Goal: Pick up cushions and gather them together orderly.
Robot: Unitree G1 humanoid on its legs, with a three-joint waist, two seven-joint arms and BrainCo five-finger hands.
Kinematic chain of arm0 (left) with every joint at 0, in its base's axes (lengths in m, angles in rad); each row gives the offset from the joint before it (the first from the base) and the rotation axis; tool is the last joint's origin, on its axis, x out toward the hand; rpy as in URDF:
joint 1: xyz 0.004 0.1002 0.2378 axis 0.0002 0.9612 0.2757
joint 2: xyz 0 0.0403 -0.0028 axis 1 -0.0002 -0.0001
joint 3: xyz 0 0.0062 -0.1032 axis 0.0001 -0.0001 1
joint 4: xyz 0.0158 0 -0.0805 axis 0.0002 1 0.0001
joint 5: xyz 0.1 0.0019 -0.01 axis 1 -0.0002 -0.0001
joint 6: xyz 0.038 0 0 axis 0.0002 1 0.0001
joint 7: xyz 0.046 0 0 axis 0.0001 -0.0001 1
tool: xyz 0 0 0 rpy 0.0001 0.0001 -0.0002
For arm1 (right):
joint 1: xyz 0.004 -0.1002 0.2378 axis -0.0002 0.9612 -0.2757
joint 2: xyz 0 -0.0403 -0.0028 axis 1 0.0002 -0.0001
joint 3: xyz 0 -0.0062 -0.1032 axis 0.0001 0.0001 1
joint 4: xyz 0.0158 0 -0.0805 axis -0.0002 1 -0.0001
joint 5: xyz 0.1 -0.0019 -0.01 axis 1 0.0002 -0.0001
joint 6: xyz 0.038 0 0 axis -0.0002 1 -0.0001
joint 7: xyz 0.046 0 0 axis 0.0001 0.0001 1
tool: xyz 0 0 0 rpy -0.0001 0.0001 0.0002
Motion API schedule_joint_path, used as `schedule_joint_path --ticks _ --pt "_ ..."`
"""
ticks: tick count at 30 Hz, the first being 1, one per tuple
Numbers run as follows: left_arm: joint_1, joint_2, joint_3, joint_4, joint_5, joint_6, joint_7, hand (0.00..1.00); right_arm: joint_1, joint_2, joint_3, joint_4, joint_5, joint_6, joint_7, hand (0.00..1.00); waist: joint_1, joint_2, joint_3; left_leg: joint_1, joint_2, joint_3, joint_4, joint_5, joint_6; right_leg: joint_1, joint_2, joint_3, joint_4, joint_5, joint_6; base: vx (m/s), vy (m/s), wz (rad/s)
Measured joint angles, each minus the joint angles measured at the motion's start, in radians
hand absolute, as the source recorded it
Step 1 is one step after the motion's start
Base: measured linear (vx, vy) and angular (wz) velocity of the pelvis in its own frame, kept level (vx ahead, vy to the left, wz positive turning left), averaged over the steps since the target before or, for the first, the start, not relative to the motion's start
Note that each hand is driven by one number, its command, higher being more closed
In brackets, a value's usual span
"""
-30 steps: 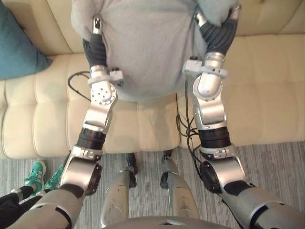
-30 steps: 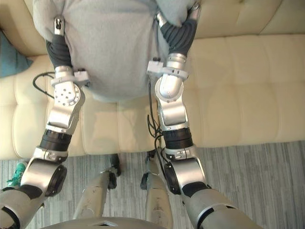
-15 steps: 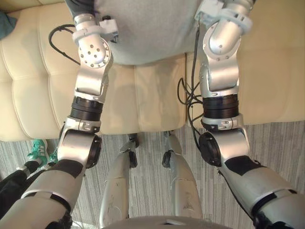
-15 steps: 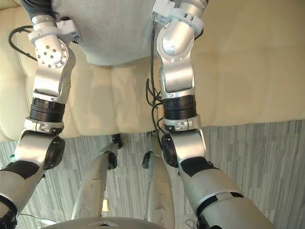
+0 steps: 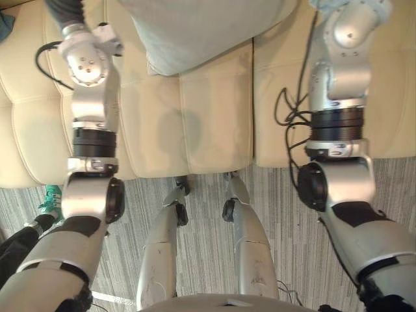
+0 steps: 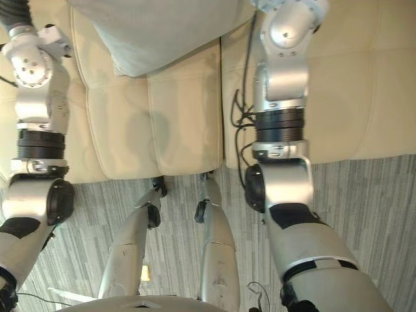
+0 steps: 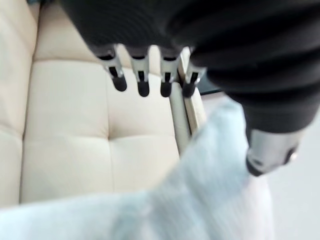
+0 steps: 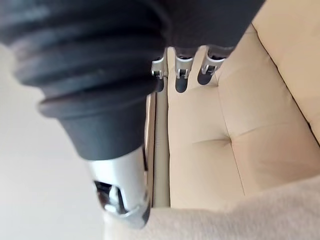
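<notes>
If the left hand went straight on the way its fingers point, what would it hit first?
Likely the cream sofa seat; the grey cushion lies beside the thumb of the left hand, not ahead. Depth unclear.

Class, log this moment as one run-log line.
phase: release | grey cushion resting on cream sofa | left hand open, thumb against cushion | right hand open

Cushion (image 5: 195, 29) on sofa (image 5: 208, 123) seat centre; floor (image 5: 273, 214) in front, person's shoe (image 5: 51, 200) at left.
</notes>
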Motion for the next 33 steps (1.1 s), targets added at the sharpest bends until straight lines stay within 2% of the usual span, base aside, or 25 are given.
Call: schedule_joint_path --ticks 3,8,13,15,18,21,24,26,30,33 --pt "0.027 0.079 0.039 0.054 -0.017 0.007 -0.025 0.0 0.001 -0.067 0.008 0.053 0.041 0.0 0.035 0.0 -0.001 0.0 0.0 0.001 0.005 -0.002 0.01 0.002 0.004 0.014 0.003 -0.005 -0.004 0.0 0.0 -0.02 -0.008 0.07" --pt "0.085 0.151 0.083 0.087 -0.018 0.008 -0.055 0.0 0.011 -0.113 0.029 0.077 0.081 0.0 0.062 0.0 -0.001 0.0 0.0 0.008 0.017 -0.004 0.015 0.003 0.005 0.042 0.012 -0.012 -0.023 -0.002 0.002 -0.02 -0.01 0.04" --pt "0.197 0.162 0.159 0.079 -0.057 0.008 -0.066 0.0 0.102 -0.125 0.079 0.047 0.092 -0.005 0.084 0.0 0.0 0.0 0.0 0.034 0.029 -0.001 0.013 0.003 0.002 0.073 0.026 -0.018 -0.046 0.002 -0.003 0.0 -0.034 -0.04" --pt "0.31 0.133 0.179 0.012 -0.057 0.008 -0.067 0.0 0.239 -0.122 0.078 -0.042 0.096 -0.004 0.087 0.0 0.0 -0.001 -0.001 0.054 0.033 -0.002 0.006 0.0 -0.001 0.09 0.03 -0.018 -0.047 0.001 -0.003 0.02 -0.026 -0.04" --pt "0.531 0.011 0.188 -0.132 -0.057 -0.002 -0.079 0.0 0.496 -0.075 0.066 -0.182 0.087 -0.006 0.121 0.0 -0.002 -0.001 -0.001 0.118 0.033 -0.003 -0.002 -0.007 -0.003 0.148 0.031 -0.024 -0.035 -0.022 -0.001 0.01 -0.005 0.02" --pt "0.784 -0.147 0.168 -0.215 -0.057 -0.034 -0.104 0.0 0.794 0.039 0.066 -0.278 0.039 -0.016 0.171 0.0 -0.002 -0.001 -0.001 0.232 0.034 -0.019 -0.018 -0.026 -0.01 0.239 0.028 -0.036 0.018 -0.09 0.002 0.06 -0.021 0.07" --pt "1.037 -0.291 0.151 -0.237 -0.083 -0.035 -0.14 0.0 1.047 0.169 0.067 -0.298 -0.002 -0.025 0.237 0.0 0.006 -0.008 -0.006 0.34 0.035 -0.013 -0.038 -0.044 -0.013 0.319 0.026 -0.047 0.063 -0.159 0.006 0.08 -0.028 0.0" --pt "1.131 -0.352 0.15 -0.227 -0.093 -0.035 -0.156 0.0 1.143 0.217 0.067 -0.292 -0.041 -0.025 0.264 0.0 0.014 -0.009 -0.007 0.385 0.04 -0.011 -0.038 -0.056 -0.013 0.358 0.028 -0.052 0.072 -0.182 0.0 0.07 -0.022 -0.06" --pt "1.221 -0.404 0.143 -0.105 -0.091 -0.03 -0.204 0.0 1.282 0.291 0.042 -0.232 -0.119 -0.024 0.318 0.0 0.026 -0.012 -0.027 0.495 0.049 -0.003 -0.036 -0.078 -0.019 0.447 0.031 -0.052 0.111 -0.219 0.012 0.08 -0.014 -0.1" --pt "1.254 -0.409 0.118 0.051 -0.052 -0.022 -0.253 0.0 1.363 0.329 0.003 -0.102 -0.161 -0.022 0.342 0.0 0.025 -0.016 -0.104 0.575 0.054 -0.002 -0.039 -0.102 -0.025 0.515 0.033 -0.054 0.124 -0.256 0.019 0.08 0.012 -0.04"
